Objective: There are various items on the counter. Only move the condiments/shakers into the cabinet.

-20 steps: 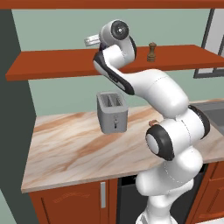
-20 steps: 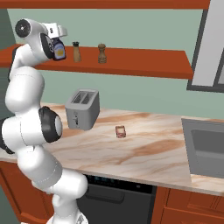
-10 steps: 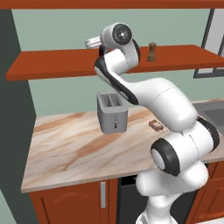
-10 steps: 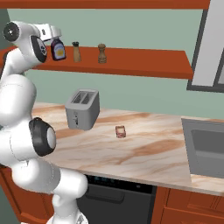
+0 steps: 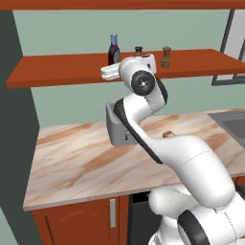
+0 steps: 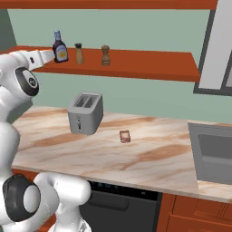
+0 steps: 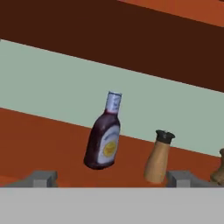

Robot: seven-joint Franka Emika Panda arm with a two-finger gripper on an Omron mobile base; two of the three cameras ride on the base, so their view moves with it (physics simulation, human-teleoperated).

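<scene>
On the cabinet (image 5: 57,67), a long red-brown open shelf, the dark sauce bottle (image 5: 114,49) stands upright with the light-wood shaker (image 5: 139,50) and the brown mill (image 5: 166,56) to its right. My gripper (image 5: 106,72) hovers open just in front of the shelf edge, a little short of the bottle, holding nothing. In the hand view the bottle (image 7: 103,135) and shaker (image 7: 159,153) stand beyond the spread fingertips (image 7: 41,178), with the mill (image 7: 218,168) at the right edge. From the right, the gripper (image 6: 52,55) sits beside the bottle (image 6: 59,47).
The grey toaster (image 6: 86,113) and a small orange-brown block (image 6: 125,136) rest on the marbled counter (image 6: 149,158). A sink (image 6: 213,149) lies at the counter's right end. My arm hides part of the toaster (image 5: 115,127) in the left base view.
The jaws have spread wider and the hand has drawn back from the sauce bottle, which stays upright on the shelf. The arm has bent and lowered.
</scene>
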